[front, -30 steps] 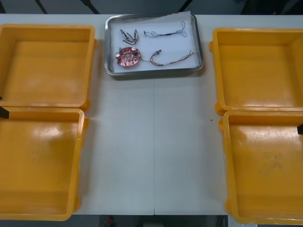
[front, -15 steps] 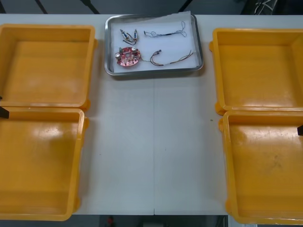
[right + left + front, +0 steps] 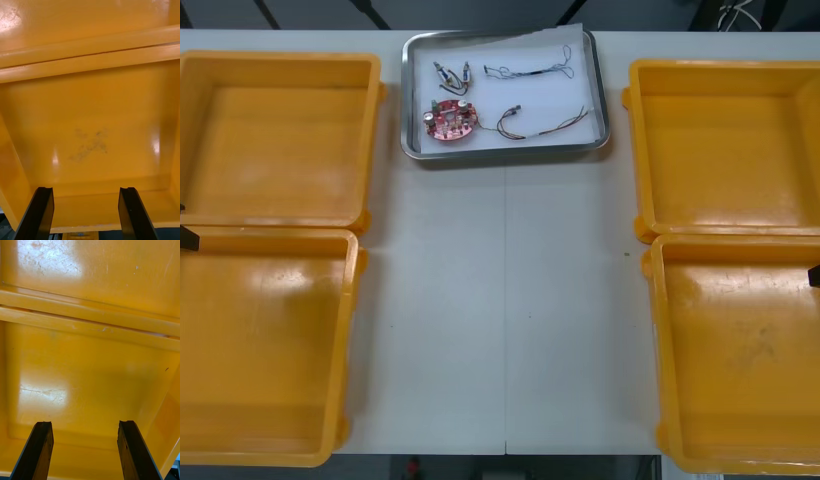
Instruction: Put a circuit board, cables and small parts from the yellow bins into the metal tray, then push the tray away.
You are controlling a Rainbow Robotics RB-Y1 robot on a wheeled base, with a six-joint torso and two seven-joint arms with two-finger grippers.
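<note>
The metal tray (image 3: 506, 152) sits at the far middle of the worktop (image 3: 500, 300), shiny at the rim and white inside. In it lie one round red circuit board (image 3: 450, 120), a thin dark cable (image 3: 530, 69), a red and yellow cable (image 3: 545, 122) and small metal parts (image 3: 451, 72), too small to count. Four yellow bins (image 3: 280, 140) flank it, two per side. The left hand (image 3: 84, 425) hangs released over the near left bin (image 3: 90, 382), and the right hand (image 3: 86, 191) hangs released over the near right bin (image 3: 93, 123).

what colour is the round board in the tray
Red: the round circuit board shows best in the front view.
</note>
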